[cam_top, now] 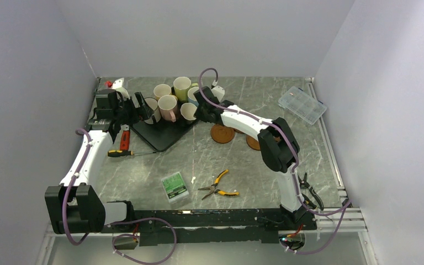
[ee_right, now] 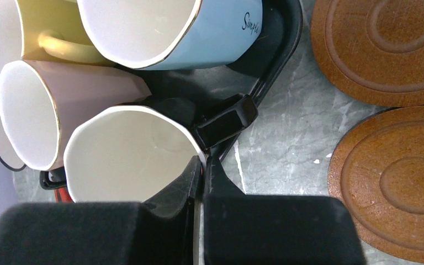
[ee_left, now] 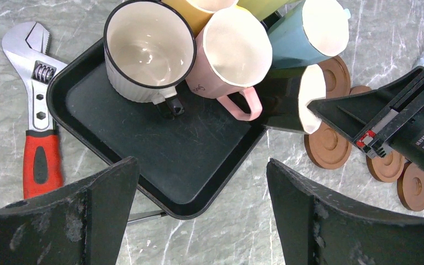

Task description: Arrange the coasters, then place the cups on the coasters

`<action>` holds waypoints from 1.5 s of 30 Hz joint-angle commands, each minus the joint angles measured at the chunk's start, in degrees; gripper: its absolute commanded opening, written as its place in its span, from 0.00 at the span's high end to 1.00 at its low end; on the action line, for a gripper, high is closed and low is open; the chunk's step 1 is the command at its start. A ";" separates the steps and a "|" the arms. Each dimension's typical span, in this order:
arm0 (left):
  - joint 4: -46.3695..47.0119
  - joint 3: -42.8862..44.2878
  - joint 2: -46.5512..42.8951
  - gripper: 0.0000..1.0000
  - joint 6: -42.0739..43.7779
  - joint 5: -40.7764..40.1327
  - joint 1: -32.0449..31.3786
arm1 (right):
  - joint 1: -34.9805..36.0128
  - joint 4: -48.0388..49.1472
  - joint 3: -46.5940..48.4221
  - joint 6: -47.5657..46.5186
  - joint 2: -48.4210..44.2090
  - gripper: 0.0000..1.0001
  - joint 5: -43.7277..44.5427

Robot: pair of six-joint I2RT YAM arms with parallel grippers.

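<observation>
Black mug (ee_right: 127,154) at black tray's (ee_right: 287,38) right edge, rim pinched between right gripper (ee_right: 202,165) jaws; left gripper (ee_left: 199,165) jaws wide open over tray.

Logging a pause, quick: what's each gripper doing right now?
Left gripper: open, empty.
Right gripper: shut on the black mug at its rim.
</observation>
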 commanded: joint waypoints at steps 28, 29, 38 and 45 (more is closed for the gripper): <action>1.28 -0.97 -3.59 0.08 1.69 -2.14 -0.26 | -5.87 -15.77 0.61 -34.20 -25.71 1.00 -1.02; 1.23 -1.00 -3.59 0.08 1.82 -2.09 -0.24 | -7.37 -17.36 1.81 -34.86 -25.30 1.00 -1.95; 1.19 -0.98 -3.72 0.09 3.26 -2.73 -0.25 | -17.61 -25.11 12.03 -38.29 -17.40 1.00 -6.86; 0.95 -0.89 -3.29 0.09 3.65 -3.12 -0.30 | -19.60 -25.58 19.69 -38.87 -9.61 1.00 -8.81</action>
